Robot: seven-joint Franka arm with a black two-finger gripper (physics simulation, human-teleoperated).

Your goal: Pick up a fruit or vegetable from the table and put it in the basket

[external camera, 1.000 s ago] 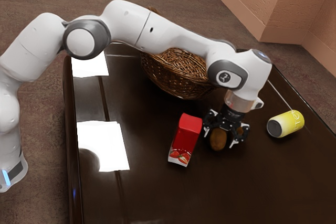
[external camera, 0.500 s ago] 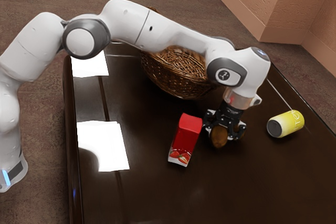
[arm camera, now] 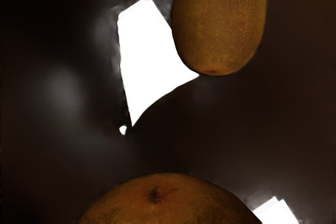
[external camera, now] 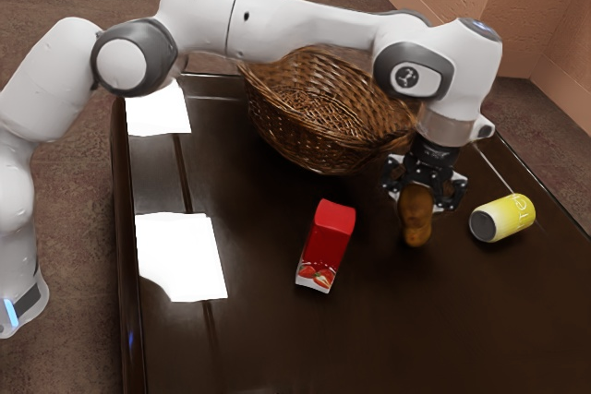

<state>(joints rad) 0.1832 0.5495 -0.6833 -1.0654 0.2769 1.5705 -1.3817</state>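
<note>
Dark table [external camera: 277,348], wicker basket [external camera: 309,140] — end effector [external camera: 421,200] grips fruit [external camera: 414,204].

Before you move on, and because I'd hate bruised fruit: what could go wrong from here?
The held kiwi is rounded, and my gripper pinches it between just two fingers, so it might slip or roll out on the way.

The other kiwi is close by; if my hand dips, it could get knocked and roll.

The basket has a raised wall, so the held kiwi may catch on it unless I lift high enough.
</note>
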